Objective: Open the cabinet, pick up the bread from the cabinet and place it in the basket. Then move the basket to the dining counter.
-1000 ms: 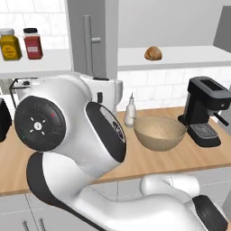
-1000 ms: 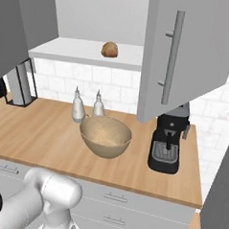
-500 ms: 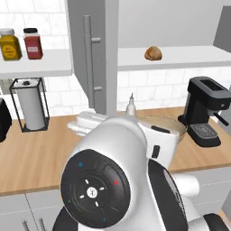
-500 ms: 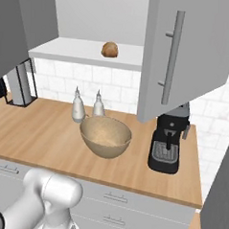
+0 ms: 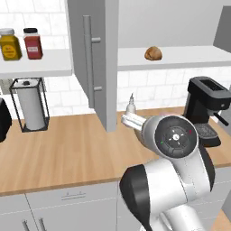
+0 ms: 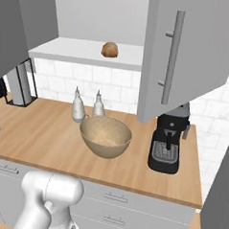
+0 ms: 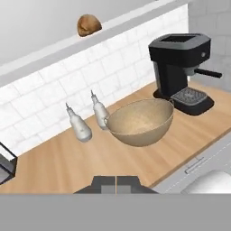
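The grey wall cabinet stands open, its doors (image 5: 94,63) (image 6: 187,58) swung out. On its white shelf (image 6: 77,51) lies the round golden-brown bread (image 5: 153,53) (image 6: 110,49) (image 7: 88,25). The tan woven basket (image 6: 105,136) (image 7: 140,122) sits empty on the wood worktop below the shelf; my arm (image 5: 176,140) covers most of it in the left base view. My gripper (image 7: 116,182) hangs back from the basket, well below the bread, fingertips together with nothing between them. The dining counter is out of view.
A black coffee machine (image 6: 168,143) (image 7: 185,72) stands right of the basket. Two pale bottles (image 6: 78,107) (image 6: 98,106) stand behind it by the tiled wall. A paper towel holder (image 5: 29,108) and two jars (image 5: 10,44) (image 5: 32,43) are at the left.
My arm has swung from the left of the left base view to the lower right, now in front of the basket. Bread, basket and cabinet doors have not moved.
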Motion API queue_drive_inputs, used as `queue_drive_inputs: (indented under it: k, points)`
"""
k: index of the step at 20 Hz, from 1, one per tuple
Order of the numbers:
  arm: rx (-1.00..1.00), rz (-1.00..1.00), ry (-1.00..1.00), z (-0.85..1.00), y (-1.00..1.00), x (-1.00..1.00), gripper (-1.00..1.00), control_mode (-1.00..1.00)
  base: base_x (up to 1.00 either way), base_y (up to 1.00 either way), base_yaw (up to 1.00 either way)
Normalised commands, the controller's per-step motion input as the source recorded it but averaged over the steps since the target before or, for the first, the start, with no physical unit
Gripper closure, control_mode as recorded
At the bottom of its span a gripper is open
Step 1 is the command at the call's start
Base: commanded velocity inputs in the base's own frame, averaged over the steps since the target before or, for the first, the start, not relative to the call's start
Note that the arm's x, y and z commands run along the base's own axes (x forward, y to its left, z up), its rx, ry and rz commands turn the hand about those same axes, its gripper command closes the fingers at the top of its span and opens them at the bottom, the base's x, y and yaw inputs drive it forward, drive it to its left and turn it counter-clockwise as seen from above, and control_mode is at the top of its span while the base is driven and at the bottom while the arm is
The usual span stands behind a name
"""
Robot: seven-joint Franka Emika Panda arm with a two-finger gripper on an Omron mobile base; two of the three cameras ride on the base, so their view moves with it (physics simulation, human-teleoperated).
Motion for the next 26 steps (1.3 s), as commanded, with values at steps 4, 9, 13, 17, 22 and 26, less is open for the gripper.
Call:
queue_drive_inputs:
  k: [4, 9, 13, 17, 22, 26]
  points:
    - [0.17, 0.08, 0.05, -0.56, -0.77, 1.00, 1.00, -1.00, 0.00, 0.00, 0.00]
    - [0.02, 0.08, 0.10, -0.08, -0.37, 0.97, 1.00, -1.00, 0.00, 0.00, 0.00]
    - [0.00, 0.12, 0.09, -0.09, -0.55, 0.70, 1.00, -1.00, 0.00, 0.00, 0.00]
    - [0.00, 0.28, -0.02, 0.00, -0.46, 0.06, 1.00, -1.00, 0.00, 0.00, 0.00]
    - [-0.08, 0.28, -0.12, 0.28, -0.15, 0.00, 1.00, -1.00, 0.00, 0.00, 0.00]
    - [-0.23, 0.17, -0.09, 0.50, -0.14, 0.00, 1.00, -1.00, 0.00, 0.00, 0.00]
